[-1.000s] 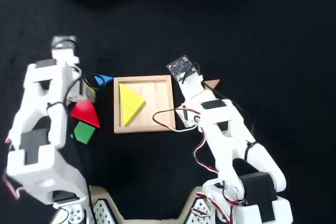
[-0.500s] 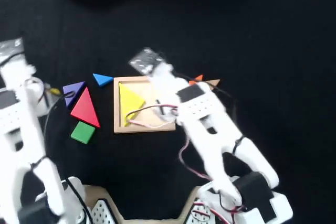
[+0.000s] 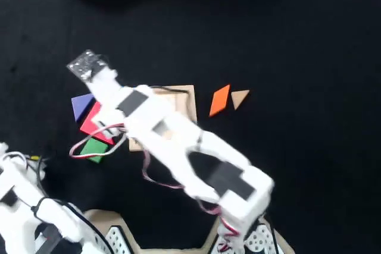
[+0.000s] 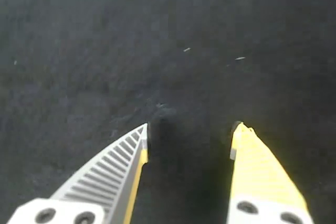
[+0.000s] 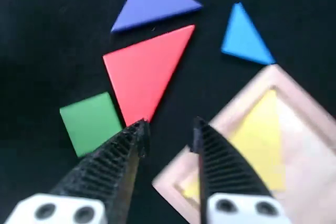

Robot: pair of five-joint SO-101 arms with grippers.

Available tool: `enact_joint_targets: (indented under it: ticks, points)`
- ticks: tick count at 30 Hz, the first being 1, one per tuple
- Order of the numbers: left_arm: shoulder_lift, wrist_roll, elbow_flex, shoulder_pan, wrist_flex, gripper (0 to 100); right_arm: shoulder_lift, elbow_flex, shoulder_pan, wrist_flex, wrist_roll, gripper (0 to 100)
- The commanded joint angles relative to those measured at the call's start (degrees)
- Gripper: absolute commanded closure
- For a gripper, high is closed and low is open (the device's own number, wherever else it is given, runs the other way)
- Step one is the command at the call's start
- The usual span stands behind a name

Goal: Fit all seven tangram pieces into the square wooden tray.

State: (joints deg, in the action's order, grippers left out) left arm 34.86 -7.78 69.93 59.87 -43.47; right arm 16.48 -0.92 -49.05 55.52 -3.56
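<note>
The square wooden tray (image 3: 189, 96) lies mid-table, and my right arm (image 3: 143, 117) stretches across it toward the left. A yellow triangle (image 5: 260, 129) lies inside the tray (image 5: 173, 179). My right gripper (image 5: 169, 129) is open and holds nothing, hovering between the tray corner and the red triangle (image 5: 147, 72). Around it lie the green square (image 5: 90, 121), purple triangle (image 5: 152, 1) and blue triangle (image 5: 244, 38). From above I see the red triangle (image 3: 91, 124), green square (image 3: 94, 149) and purple triangle (image 3: 80, 105). My left gripper (image 4: 191, 129) is open over bare black cloth.
An orange parallelogram (image 3: 219, 99) and a tan triangle (image 3: 239, 97) lie right of the tray. My left arm (image 3: 18, 200) sits folded at the near left corner. The black cloth stretches bare across the far and right parts of the table.
My right arm swung from the tray's right side across it to the pieces on the left. My left arm pulled back from those pieces to the near left corner.
</note>
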Motion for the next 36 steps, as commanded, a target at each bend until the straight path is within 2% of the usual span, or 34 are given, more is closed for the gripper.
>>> enact_joint_targets:
  ticks: [1,7,10,17,23,29,36]
  points:
    - [2.02,-0.79,3.12,4.35,4.57,75,11.38,18.07,-1.49,5.10,-10.20,80.8]
    - [2.02,-1.58,3.82,4.09,5.10,75,24.31,41.19,-2.55,18.20,-26.20,66.2]
    - [1.93,-1.58,4.53,4.09,6.59,75,30.11,51.91,-4.04,23.21,-29.63,63.9]
    - [2.02,-1.58,5.49,4.09,7.82,75,44.88,72.31,-6.86,27.87,-29.89,64.5]
    - [2.02,-1.58,5.49,4.18,7.82,75,52.70,83.56,-7.03,30.86,-29.89,64.5]
    - [2.02,-1.58,5.49,4.18,7.82,75,56.40,86.55,-7.12,31.12,-29.27,64.5]
    - [2.02,-1.58,5.58,4.53,7.82,75,56.22,86.37,-9.58,31.03,-23.74,64.5]
